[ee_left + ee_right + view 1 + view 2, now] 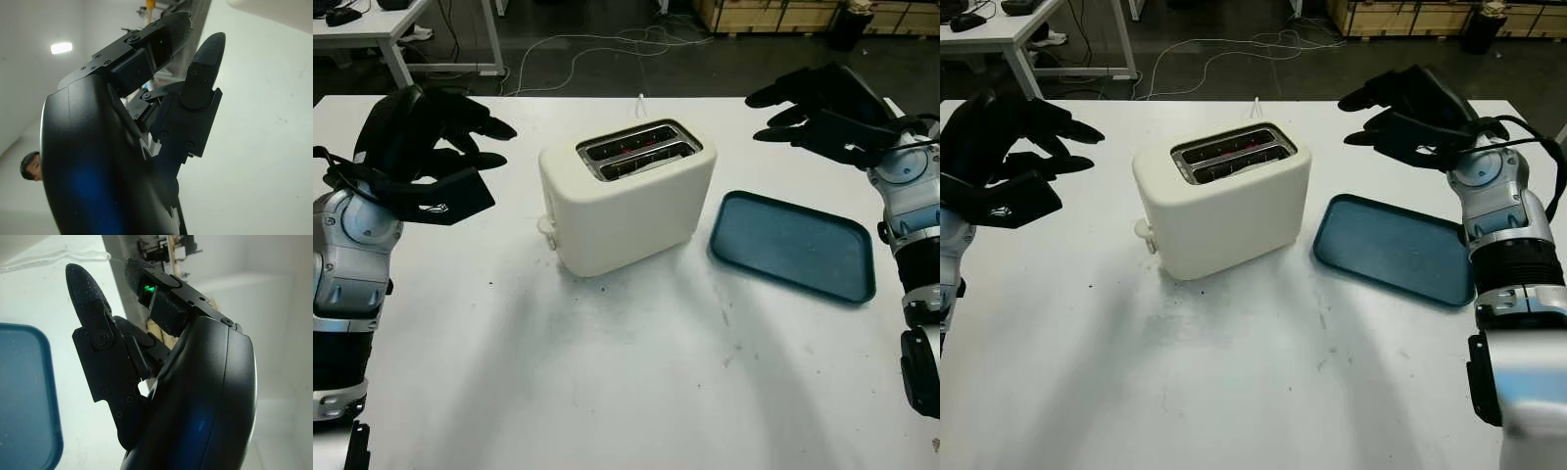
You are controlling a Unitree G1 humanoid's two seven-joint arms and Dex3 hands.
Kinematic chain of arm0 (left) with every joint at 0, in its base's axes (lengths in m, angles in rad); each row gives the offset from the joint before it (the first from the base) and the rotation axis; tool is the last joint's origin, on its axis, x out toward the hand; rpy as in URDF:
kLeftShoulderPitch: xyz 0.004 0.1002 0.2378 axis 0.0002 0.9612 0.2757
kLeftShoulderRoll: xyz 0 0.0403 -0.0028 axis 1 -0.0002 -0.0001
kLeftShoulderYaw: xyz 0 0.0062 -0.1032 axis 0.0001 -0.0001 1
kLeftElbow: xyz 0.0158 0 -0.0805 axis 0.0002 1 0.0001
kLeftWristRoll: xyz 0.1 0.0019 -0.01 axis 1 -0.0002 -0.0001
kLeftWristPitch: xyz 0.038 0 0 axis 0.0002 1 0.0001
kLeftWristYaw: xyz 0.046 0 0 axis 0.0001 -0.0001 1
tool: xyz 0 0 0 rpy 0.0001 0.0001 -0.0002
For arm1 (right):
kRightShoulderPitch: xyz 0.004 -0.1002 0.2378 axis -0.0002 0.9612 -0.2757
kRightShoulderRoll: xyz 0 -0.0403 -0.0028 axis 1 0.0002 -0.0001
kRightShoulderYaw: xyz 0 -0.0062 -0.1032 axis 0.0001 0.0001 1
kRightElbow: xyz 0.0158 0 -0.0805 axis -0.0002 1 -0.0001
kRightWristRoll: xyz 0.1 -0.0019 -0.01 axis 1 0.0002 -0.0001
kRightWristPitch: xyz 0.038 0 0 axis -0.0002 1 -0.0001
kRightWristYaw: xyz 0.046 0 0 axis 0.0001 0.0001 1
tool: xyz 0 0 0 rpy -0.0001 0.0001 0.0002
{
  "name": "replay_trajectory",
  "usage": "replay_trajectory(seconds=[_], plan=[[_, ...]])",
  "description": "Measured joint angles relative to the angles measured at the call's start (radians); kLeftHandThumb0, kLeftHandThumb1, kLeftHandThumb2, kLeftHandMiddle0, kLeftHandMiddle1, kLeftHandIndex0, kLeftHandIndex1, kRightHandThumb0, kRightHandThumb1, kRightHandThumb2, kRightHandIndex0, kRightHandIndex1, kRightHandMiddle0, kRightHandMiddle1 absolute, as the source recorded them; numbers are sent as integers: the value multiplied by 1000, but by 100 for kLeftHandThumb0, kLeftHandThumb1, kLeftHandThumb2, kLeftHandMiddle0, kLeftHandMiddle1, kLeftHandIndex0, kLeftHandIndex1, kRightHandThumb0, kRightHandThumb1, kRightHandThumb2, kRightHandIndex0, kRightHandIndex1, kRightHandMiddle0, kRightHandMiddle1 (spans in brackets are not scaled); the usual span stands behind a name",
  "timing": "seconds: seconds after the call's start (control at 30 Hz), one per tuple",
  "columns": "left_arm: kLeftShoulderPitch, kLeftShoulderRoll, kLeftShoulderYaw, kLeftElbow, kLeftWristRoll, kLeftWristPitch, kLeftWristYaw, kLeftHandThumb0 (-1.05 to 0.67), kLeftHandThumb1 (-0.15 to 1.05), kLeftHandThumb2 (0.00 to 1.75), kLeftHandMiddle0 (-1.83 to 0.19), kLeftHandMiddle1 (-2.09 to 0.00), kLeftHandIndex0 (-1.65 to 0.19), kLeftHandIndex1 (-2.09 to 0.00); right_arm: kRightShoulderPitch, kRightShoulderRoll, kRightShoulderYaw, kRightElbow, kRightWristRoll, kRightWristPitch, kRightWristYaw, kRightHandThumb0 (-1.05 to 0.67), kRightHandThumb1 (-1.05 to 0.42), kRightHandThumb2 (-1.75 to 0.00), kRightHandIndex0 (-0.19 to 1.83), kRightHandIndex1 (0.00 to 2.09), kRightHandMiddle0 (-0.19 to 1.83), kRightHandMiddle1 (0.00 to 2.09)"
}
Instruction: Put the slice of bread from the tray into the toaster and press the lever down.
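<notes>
Toaster point(626, 196) with bread down in a slot beside bare tray point(793, 245); left hand point(431, 157) and right hand point(822, 113) fingers open, holding nothing.

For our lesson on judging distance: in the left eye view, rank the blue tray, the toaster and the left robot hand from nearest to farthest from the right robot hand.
From the right robot hand:
1. Blue tray, just below it, right side.
2. Toaster, table centre.
3. Left robot hand, far left side.

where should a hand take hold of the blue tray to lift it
Grip the tray by its raised rim at the long edge nearest the right hand, coming from above on that side: it lies flat, so only the lip offers purchase, and the toaster crowds the other side.
</notes>
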Motion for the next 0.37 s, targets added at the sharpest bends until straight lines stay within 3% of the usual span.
replay_trajectory(seconds=[0.37], plan=[[3, -15, -1, 0, 7, 1, 1, -33, 77, 0, -92, -87, -119, -4, 0, 0, 13, -7, -3, -4, 0, -61, -79, 0, 104, 21, 101, 0]])
